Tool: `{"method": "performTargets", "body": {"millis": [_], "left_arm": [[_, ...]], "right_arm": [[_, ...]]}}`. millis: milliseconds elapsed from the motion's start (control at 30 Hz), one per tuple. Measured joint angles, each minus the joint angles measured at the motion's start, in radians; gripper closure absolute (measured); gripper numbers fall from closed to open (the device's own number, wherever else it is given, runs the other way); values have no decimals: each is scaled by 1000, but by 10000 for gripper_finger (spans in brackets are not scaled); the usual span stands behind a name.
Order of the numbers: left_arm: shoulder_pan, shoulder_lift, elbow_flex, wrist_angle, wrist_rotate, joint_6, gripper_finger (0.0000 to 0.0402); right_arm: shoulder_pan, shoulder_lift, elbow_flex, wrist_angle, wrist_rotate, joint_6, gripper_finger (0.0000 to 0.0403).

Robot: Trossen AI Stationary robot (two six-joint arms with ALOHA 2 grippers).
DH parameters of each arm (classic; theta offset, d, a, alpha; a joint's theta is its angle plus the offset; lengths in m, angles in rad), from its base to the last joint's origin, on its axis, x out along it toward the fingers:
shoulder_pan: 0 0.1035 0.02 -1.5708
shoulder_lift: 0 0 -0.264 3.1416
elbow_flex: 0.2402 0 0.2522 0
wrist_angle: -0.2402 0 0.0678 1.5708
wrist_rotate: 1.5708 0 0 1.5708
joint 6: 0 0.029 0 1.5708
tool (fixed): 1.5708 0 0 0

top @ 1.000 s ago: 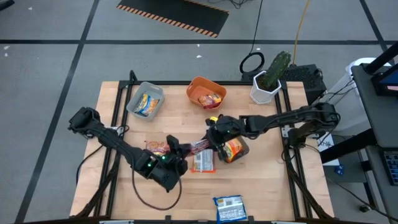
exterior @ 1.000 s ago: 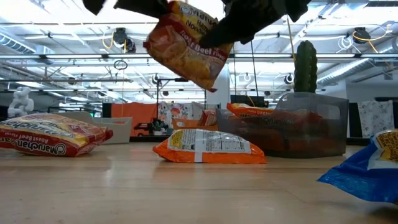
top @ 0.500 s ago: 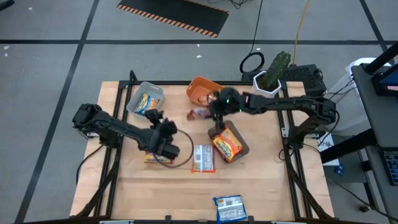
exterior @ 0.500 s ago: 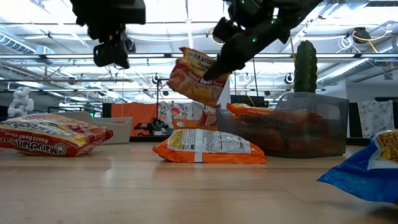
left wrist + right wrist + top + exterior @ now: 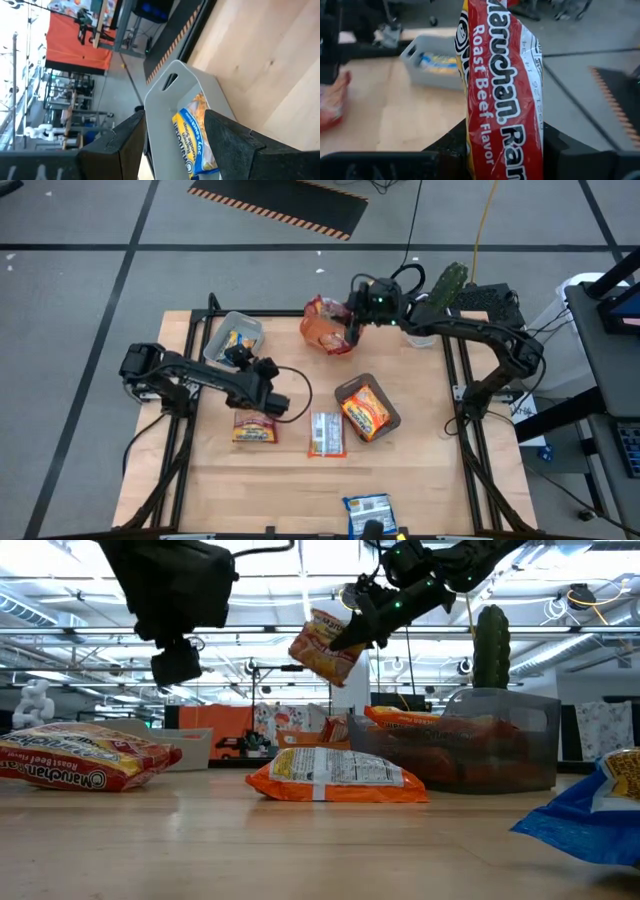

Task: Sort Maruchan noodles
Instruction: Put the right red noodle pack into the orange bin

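on the wooden desk [image 5: 420,470] we are mid-sort: the right gripper [image 5: 352,320] is clamped on a red packet [image 5: 328,325], hanging over the orange tray [image 5: 312,330] at the far edge. next we lower and release it there. the left gripper [image 5: 240,358], fingers apart and empty, hovers by the grey tray [image 5: 218,340], which holds a yellow packet [image 5: 238,342]. the dark tray [image 5: 388,418] mid-desk holds an orange packet [image 5: 365,412].

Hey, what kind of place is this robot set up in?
Probably a robotics lab or industrial workshop. The wooden table stands on a grey concrete floor with a hazard-striped mat, and the low view shows exposed ceiling beams with strip lights over a large open room.
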Motion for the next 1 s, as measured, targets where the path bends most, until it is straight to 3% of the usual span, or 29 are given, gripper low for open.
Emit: {"method": "performTargets", "body": {"millis": [300,467,633,1000], "left_arm": [[-15,0,-1,59,54,69,192],[-48,0,-1,58,84,74,192],[-85,0,-1,57,130,74,192],[-196,0,-1,56,260,40,192]], "right_arm": [[-14,13,0,-38,32,-196,279],[-14,81,-2,-48,42,-294,279],[-14,142,-2,-36,120,-407,278],[11,176,-2,-114,220,-492,238]]}}
